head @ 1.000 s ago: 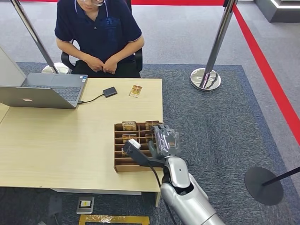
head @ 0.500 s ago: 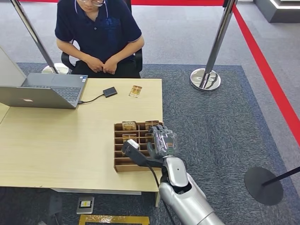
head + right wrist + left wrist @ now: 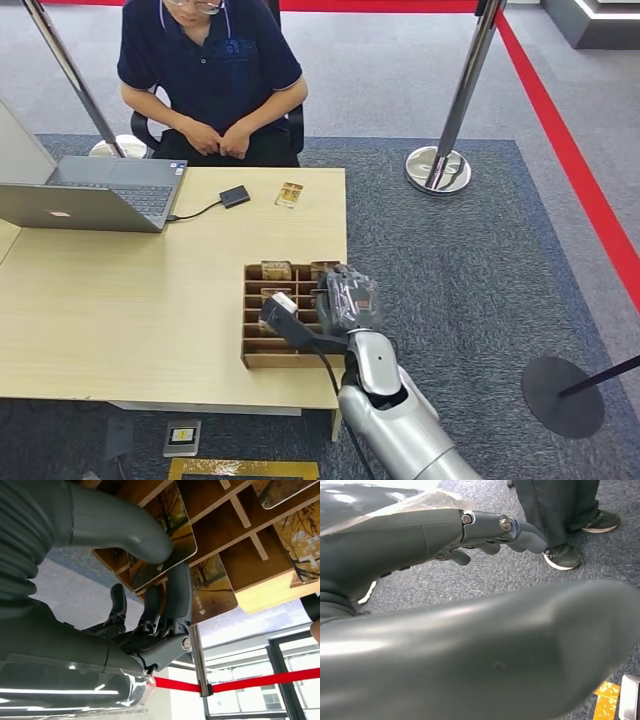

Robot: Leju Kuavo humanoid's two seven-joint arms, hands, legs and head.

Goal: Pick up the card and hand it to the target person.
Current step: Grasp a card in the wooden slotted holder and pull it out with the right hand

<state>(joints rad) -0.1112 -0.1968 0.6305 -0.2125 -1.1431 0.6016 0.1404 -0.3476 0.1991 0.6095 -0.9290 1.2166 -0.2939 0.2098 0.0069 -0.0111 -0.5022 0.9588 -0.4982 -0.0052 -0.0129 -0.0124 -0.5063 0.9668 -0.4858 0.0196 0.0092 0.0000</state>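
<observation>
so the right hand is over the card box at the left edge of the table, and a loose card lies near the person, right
Not quite. The head view shows the right hand over the card box at the table's right edge, not the left. The loose card does lie near the person.

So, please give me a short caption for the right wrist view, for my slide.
Right hand pinches a card between thumb and fingers at the wooden compartment tray.

Your right arm reaches forward from below, with the right hand bent down at the wrist. In the right wrist view its thumb and a finger pinch a card. Your left hand hangs with fingers loosely stretched, holding nothing.
</observation>
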